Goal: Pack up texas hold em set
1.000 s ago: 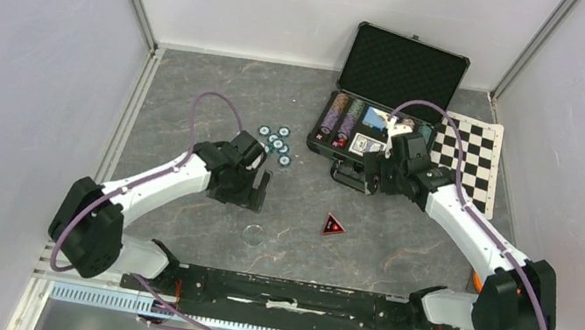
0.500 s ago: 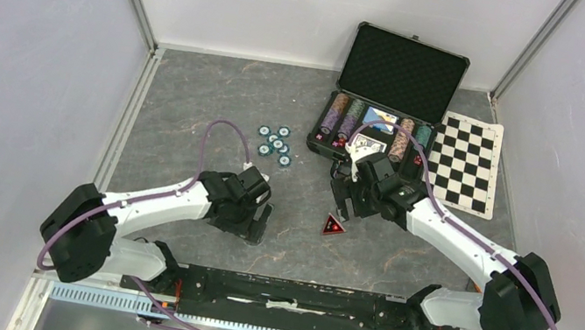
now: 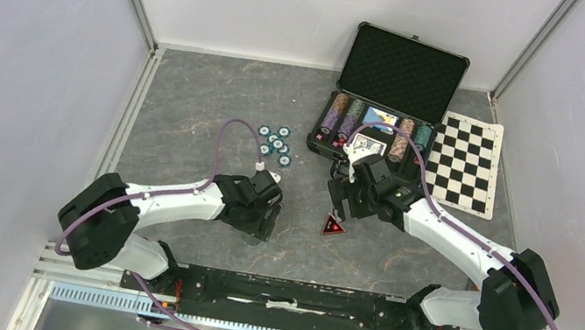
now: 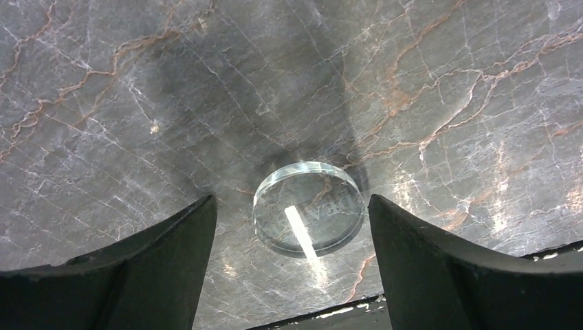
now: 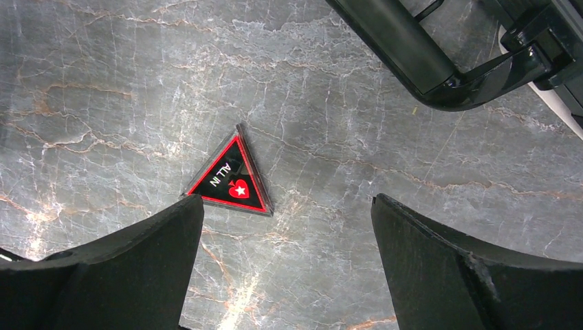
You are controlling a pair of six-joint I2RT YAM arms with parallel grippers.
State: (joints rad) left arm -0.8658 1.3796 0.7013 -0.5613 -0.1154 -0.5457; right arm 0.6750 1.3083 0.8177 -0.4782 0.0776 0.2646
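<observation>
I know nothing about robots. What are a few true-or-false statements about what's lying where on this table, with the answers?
1. The black case stands open. True.
2. The clear round disc lies between the left fingers, touching neither. True.
3. The red triangular marker sits inside the case. False: it lies on the table, by the open right fingers.
4. The loose teal chips lie on the checkered mat. False: they lie on the bare table, left of the case.

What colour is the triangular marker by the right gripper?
The marker is black with red edging; clearest from right wrist.
</observation>
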